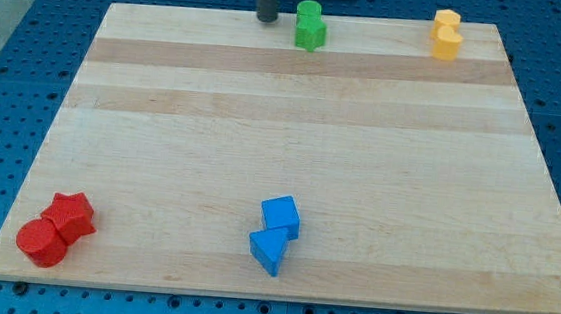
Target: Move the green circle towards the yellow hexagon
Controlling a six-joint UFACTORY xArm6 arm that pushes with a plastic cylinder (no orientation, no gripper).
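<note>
The green circle (308, 12) sits at the board's top edge, touching a green star-shaped block (311, 33) just below it. The yellow hexagon (446, 19) is at the top right, touching a second yellow block (447, 43) below it. My tip (266, 18) is the dark rod's lower end at the top edge, a short way to the left of the green circle and apart from it.
A blue cube (281, 216) and a blue triangle (268, 249) lie together at the bottom middle. A red star (72, 215) and a red circle (41, 242) lie at the bottom left. The wooden board (292, 138) rests on a blue perforated table.
</note>
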